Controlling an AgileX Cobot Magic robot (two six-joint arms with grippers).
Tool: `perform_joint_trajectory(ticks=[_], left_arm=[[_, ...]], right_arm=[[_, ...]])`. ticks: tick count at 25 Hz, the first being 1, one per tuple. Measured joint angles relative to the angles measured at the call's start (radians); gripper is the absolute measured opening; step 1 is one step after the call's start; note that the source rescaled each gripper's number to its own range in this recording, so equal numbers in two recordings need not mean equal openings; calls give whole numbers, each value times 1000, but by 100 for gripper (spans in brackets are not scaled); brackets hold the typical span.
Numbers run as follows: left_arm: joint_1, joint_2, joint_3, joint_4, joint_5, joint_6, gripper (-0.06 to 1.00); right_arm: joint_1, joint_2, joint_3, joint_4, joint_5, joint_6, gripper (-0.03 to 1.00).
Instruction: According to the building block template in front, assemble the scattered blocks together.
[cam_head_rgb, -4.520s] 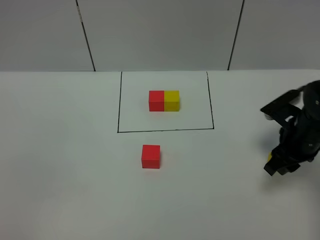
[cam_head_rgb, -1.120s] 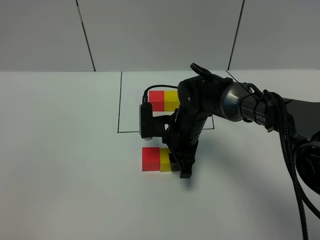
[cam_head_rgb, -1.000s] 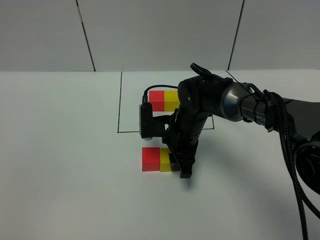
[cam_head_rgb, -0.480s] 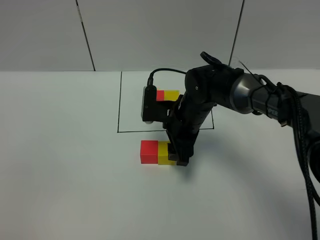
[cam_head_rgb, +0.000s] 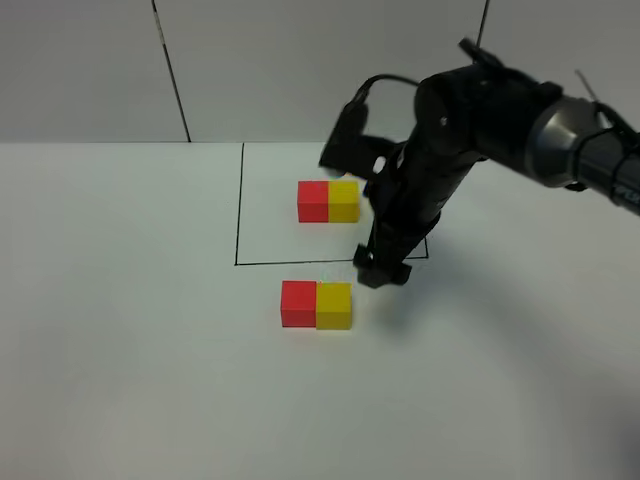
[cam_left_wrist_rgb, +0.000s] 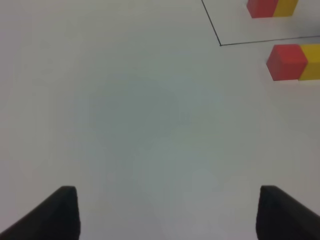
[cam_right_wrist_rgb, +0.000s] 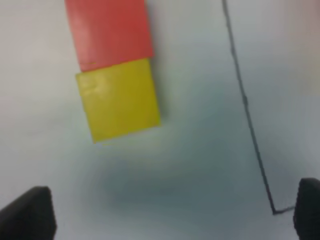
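Note:
The template, a red block (cam_head_rgb: 313, 201) joined to a yellow block (cam_head_rgb: 344, 201), sits inside the black outlined rectangle (cam_head_rgb: 238, 220). In front of it a loose red block (cam_head_rgb: 298, 304) and a yellow block (cam_head_rgb: 334, 306) lie side by side, touching, red on the left. My right gripper (cam_head_rgb: 380, 270) hangs open and empty above the table, just right of and behind the yellow block. The right wrist view shows the yellow block (cam_right_wrist_rgb: 119, 100) against the red one (cam_right_wrist_rgb: 109, 30), clear of the open right gripper (cam_right_wrist_rgb: 167, 215). My left gripper (cam_left_wrist_rgb: 170, 212) is open and empty, far from the pair (cam_left_wrist_rgb: 286, 61).
The right arm (cam_head_rgb: 470, 110) reaches across the rectangle's right side and over its front right corner. The rectangle's line (cam_right_wrist_rgb: 245, 100) runs beside the blocks in the right wrist view. The white table (cam_head_rgb: 150, 350) stretches around the blocks.
My right gripper brought the yellow block against the red block, let it go, then rose and drew back to the right. The joined pair stays on the table.

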Motion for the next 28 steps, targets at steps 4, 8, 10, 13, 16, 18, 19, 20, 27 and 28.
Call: perform_joint_trajectory(ticks=[4,8,10,13,16,18,19,20,27,28], left_arm=[[0,0,0,0,0,0,64],[0,0,0,0,0,0,64],[0,0,0,0,0,0,64],[0,0,0,0,0,0,64],[0,0,0,0,0,0,64],[0,0,0,0,0,0,64],[0,0,0,0,0,0,64],[0,0,0,0,0,0,64],[0,0,0,0,0,0,64],[0,0,0,0,0,0,64]], right_arm=[[-123,-105,68,-1,-78,251,97],[-265,-273,244,-3,-216,429,97],[-335,-392,351,-3,-280,489,97],[-415,-553,486,-3,-340,534,97],[-477,-747,618,-4,-338,544,97],[-505,-865,695,-4,-317,551,97],[-518,-928,736,-7,-303,555,97],[-527,-981,771,-15,-279,556,97],[-541,-1408,980,-79,-88,572,97],[-541,-1469,1002,-81,-60,572,97]])
